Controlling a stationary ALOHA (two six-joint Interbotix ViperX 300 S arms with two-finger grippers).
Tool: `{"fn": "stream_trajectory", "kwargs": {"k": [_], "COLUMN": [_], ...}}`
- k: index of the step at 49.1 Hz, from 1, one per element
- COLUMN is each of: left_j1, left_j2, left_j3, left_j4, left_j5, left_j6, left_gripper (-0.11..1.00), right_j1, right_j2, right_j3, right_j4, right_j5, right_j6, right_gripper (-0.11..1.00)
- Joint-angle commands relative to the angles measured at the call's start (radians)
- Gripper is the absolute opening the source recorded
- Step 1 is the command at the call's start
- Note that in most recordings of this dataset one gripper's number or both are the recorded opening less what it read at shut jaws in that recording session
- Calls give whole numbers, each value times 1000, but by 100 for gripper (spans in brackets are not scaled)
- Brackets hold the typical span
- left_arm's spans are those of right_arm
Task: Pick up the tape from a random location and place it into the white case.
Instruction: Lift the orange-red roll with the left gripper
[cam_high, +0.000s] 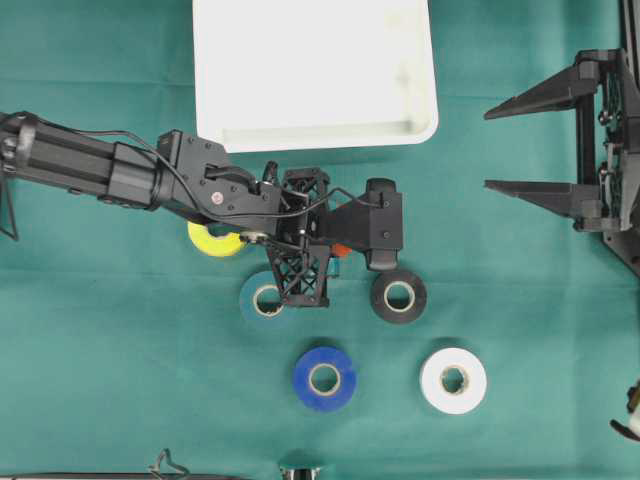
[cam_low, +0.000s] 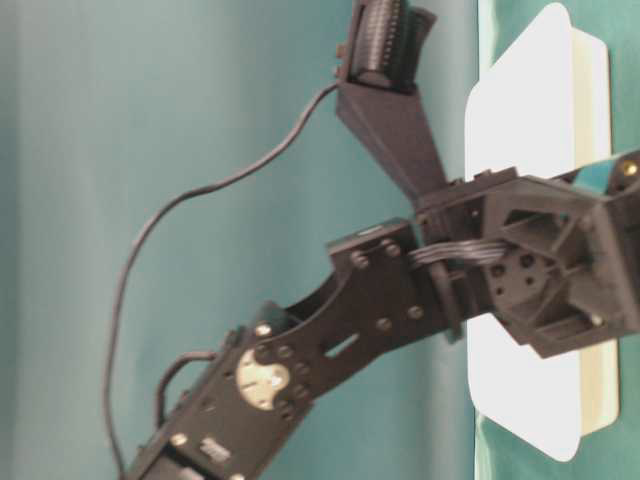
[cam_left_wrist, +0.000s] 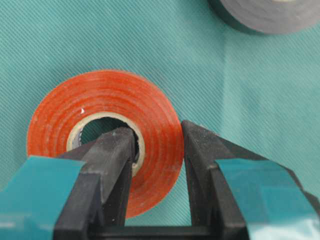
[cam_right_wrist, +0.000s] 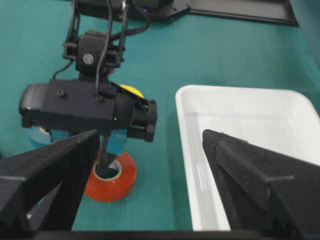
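Observation:
The red tape (cam_left_wrist: 100, 100) lies flat on the green cloth. My left gripper (cam_left_wrist: 157, 135) is shut on its wall, with one finger (cam_left_wrist: 117, 150) down in the core and the other against the outer side. From overhead only an orange sliver of the red tape (cam_high: 341, 249) shows under the left gripper (cam_high: 335, 256). In the right wrist view the red tape (cam_right_wrist: 112, 177) sits left of the white case (cam_right_wrist: 250, 130). The white case (cam_high: 300, 60) lies at the top middle with nothing in it. My right gripper (cam_high: 535, 143) hangs open at the right edge, holding nothing.
Other rolls lie around the left gripper: yellow (cam_high: 213, 240), teal (cam_high: 262, 297), black (cam_high: 399, 296), blue (cam_high: 324, 378) and white (cam_high: 453, 380). The black roll (cam_left_wrist: 270, 15) sits just beyond the red one. The left arm (cam_low: 330, 340) fills the table-level view.

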Motion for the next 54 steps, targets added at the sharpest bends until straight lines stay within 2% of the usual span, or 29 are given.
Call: {"fn": "stream_trajectory", "kwargs": {"k": [1, 19, 38, 54], "left_j1": [-5, -5, -5, -5], "left_j2": [-83, -247, -279, -334], "left_j3": [-23, -55, -178, -258], "left_j4": [-2, -2, 2, 5], "left_j5": [20, 106, 273, 341], "left_j6": [2, 2, 12, 43], "left_gripper": [23, 23, 23, 23], "right_j1": [0, -2, 0, 0], "right_j2": [5, 5, 5, 3], "right_j3": [-21, -23, -23, -23], "right_j4": [-2, -2, 0, -2], "right_j5": [-2, 2, 2, 11], "right_j6": [0, 0, 0, 0], "right_gripper": [93, 93, 93, 93]}}
